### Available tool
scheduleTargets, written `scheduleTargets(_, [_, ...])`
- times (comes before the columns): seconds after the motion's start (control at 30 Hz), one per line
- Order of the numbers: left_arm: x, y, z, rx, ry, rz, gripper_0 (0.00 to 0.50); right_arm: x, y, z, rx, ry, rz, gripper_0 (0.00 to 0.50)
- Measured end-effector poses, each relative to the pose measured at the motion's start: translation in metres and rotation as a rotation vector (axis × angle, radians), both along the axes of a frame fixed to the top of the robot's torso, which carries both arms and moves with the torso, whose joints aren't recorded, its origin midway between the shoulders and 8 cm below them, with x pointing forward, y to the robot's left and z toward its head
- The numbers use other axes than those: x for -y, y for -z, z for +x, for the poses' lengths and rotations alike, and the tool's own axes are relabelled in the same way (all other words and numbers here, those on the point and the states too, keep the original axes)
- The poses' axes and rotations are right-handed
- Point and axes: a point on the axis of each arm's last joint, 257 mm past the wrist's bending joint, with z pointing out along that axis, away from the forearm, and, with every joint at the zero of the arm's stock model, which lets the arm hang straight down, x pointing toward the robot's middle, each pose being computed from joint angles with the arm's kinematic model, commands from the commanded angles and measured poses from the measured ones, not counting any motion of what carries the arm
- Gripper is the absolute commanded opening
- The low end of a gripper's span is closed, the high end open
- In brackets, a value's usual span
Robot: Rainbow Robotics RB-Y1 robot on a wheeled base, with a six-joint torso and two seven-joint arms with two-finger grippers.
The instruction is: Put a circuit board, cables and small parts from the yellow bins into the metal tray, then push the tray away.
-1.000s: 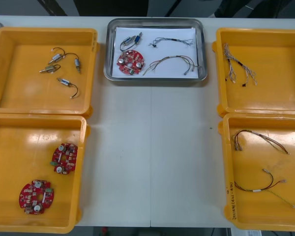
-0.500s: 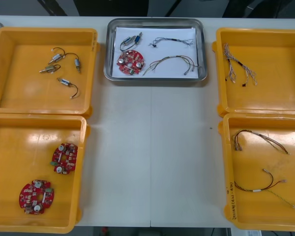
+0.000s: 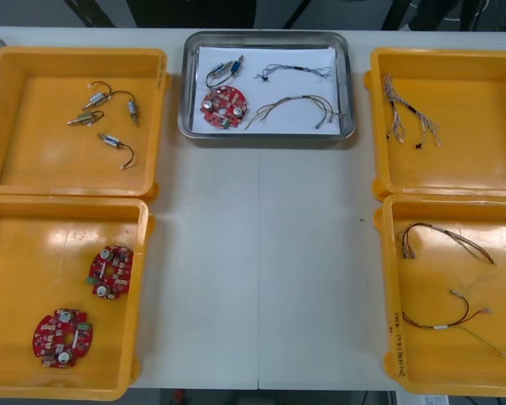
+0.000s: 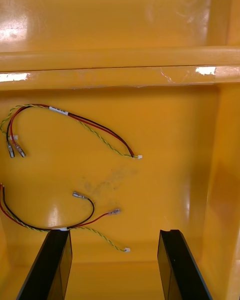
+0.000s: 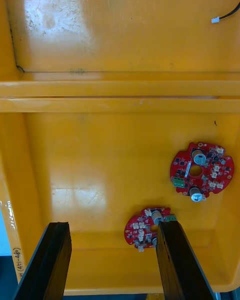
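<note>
The metal tray (image 3: 266, 137) stands at the table's far middle, white inside. In it lie a red circuit board (image 3: 224, 108), a small metal part (image 3: 227, 69) and two cables (image 3: 297, 71) (image 3: 295, 106). My left gripper (image 5: 112, 260) hangs open over the near left bin (image 5: 100, 145), where two circuit boards (image 5: 201, 168) (image 5: 149, 227) lie just beyond its fingers. My right gripper (image 4: 115, 265) hangs open over the near right bin (image 4: 165, 145), above red and yellow cables (image 4: 75, 122) (image 4: 60, 222). Nothing is between either pair of fingers.
In the front view, the far left yellow bin (image 3: 34, 135) holds several small metal parts (image 3: 101, 114). The far right bin (image 3: 472, 143) holds a thin cable bundle (image 3: 405, 114). Bare table (image 3: 261, 270) runs between the bins in front of the tray.
</note>
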Motion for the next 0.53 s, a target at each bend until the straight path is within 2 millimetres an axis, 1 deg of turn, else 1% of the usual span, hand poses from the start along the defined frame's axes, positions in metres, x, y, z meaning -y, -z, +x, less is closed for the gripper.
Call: scheduleTargets(0.53, [0.0,0.0,0.0,0.0,0.0,0.0,0.5,0.0,0.0,0.0,0.0,0.0,0.0,0.5])
